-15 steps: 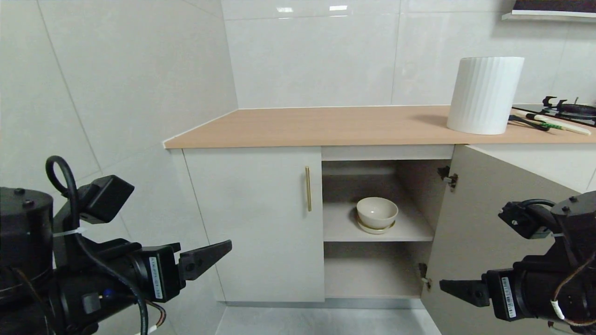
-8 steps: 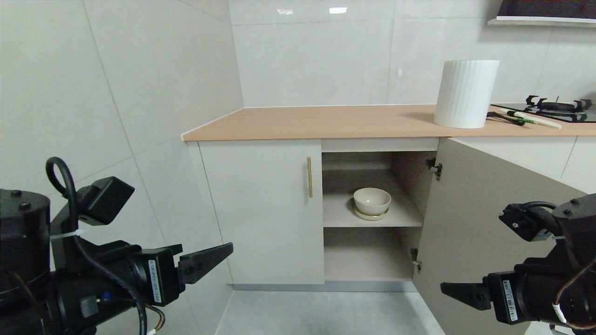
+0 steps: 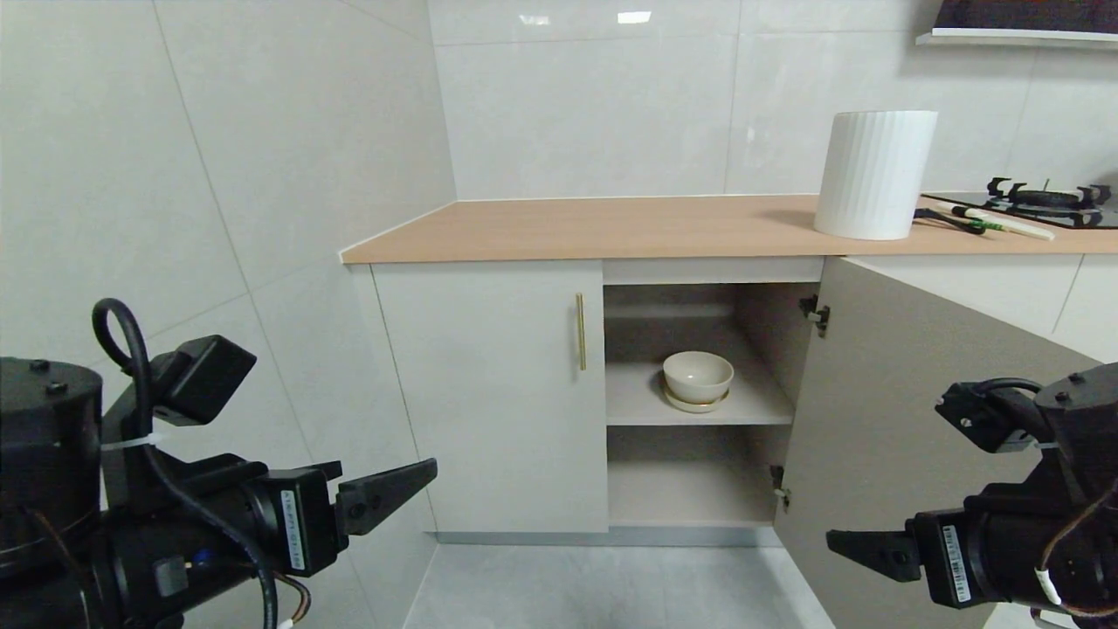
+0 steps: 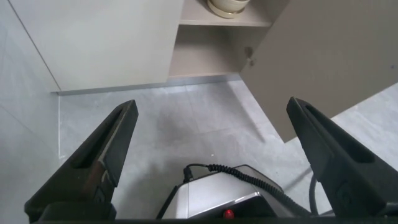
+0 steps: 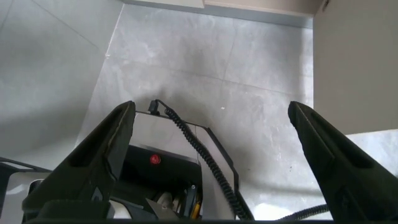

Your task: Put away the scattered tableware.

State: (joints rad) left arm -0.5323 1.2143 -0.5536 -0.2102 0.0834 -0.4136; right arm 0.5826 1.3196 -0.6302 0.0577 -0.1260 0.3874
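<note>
A cream bowl (image 3: pixel 698 376) rests on a small plate (image 3: pixel 695 404) on the middle shelf of the open cabinet (image 3: pixel 699 411); the bowl (image 4: pixel 227 6) also peeks in at the edge of the left wrist view. My left gripper (image 3: pixel 410 480) hangs low at the left, well short of the cabinet, open and empty (image 4: pixel 211 152). My right gripper (image 3: pixel 843 542) hangs low at the right beside the open door, open and empty (image 5: pixel 211 155).
The right cabinet door (image 3: pixel 882 419) stands swung open toward me; the left door (image 3: pixel 498 393) with a brass handle is shut. On the wooden counter (image 3: pixel 611 227) stand a white ribbed container (image 3: pixel 873 175) and utensils (image 3: pixel 987 220) beside a gas hob (image 3: pixel 1044 196). Grey floor (image 3: pixel 611 585) lies below.
The head view pulled back and shifted between one second ago and half a second ago, so the cabinet looks smaller and farther. Both grippers keep their pose; bowl and plate are unmoved.
</note>
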